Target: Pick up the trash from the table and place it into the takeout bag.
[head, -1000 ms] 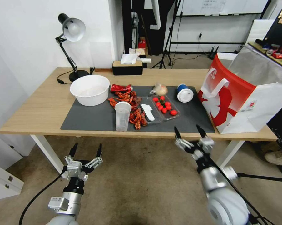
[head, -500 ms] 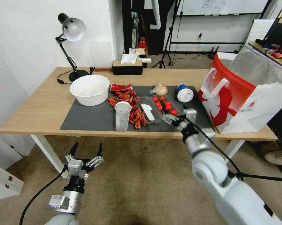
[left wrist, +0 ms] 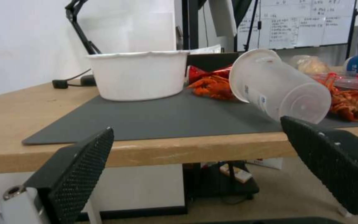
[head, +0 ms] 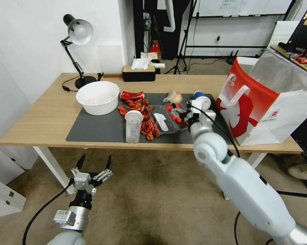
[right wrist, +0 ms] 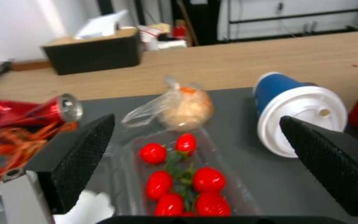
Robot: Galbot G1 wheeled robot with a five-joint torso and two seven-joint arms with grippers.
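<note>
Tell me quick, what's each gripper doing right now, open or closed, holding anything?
Left gripper: open, empty, parked below the table edge.
Right gripper: open, empty, above the tomato tray.

red-and-white paper takeout bag (head: 252, 105) | dark grey rubber mat (head: 102, 127) | blue paper cup, white lid (right wrist: 299, 112) | shiny red crushed drink can (right wrist: 38, 110)

takeout bag (head: 262, 102) — far side cut off
</note>
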